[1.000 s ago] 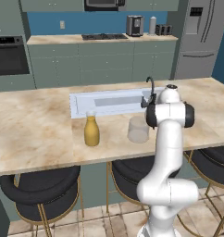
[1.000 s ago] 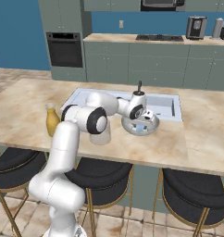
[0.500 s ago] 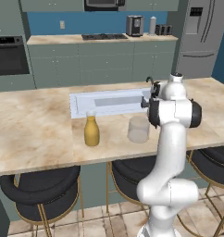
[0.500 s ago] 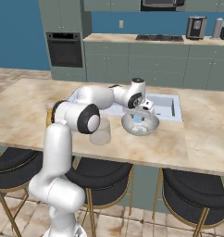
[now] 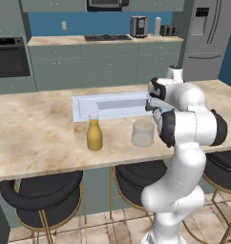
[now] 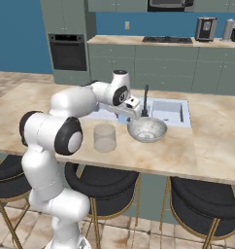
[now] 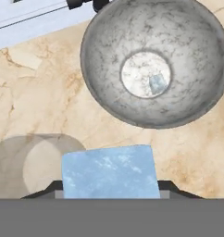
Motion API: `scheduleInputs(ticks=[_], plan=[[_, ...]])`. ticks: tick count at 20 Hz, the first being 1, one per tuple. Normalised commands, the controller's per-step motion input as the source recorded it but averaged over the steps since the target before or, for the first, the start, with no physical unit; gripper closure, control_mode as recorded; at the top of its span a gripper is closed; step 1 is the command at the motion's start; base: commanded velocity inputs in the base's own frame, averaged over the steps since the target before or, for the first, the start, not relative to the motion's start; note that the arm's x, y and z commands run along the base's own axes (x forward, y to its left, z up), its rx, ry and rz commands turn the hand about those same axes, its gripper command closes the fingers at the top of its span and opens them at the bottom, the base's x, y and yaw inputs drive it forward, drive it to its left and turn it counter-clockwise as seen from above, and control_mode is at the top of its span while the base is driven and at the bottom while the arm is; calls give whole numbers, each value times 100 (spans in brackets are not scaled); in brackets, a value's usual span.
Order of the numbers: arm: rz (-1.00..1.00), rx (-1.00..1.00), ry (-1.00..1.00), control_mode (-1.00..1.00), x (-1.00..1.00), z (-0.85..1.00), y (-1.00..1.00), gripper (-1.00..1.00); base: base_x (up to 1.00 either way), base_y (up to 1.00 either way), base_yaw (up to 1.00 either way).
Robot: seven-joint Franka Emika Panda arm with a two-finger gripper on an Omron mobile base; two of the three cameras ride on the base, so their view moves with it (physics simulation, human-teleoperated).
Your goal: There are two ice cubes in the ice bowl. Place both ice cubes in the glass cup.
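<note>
Gripper held one ice cube above the tabletop.
In the hand view the gripper (image 7: 109, 187) was clamped on an ice cube (image 7: 110, 171); the second ice cube (image 7: 157, 83) lay in the ice bowl (image 7: 104, 74) at 12 o'clock, the glass cup (image 7: 16, 162) at 9 o'clock.

You see the gripper (image 6: 134, 108) lifted up and out of the ice bowl (image 6: 147, 129) since a second ago; it now sits above the counter between bowl and glass cup (image 6: 105, 137), just left of the bowl rim in the right base view. It carries one ice cube (image 7: 109, 172) between the fingers. The arm has swung back toward the cup; in the left base view the wrist now sits higher, nearer the cup (image 5: 143, 133).
</note>
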Motion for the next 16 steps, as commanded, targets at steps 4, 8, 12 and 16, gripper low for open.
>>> scheduleInputs(ticks=[4,8,12,16], plan=[[-11,-3,3,-100,-56,44,100,100,0,0,0],[-7,2,7,-100,-11,21,59,100,0,0,0],[0,4,0,-100,0,0,1,100,0,0,0],[0,19,0,-100,12,0,-5,100,0,0,0]])
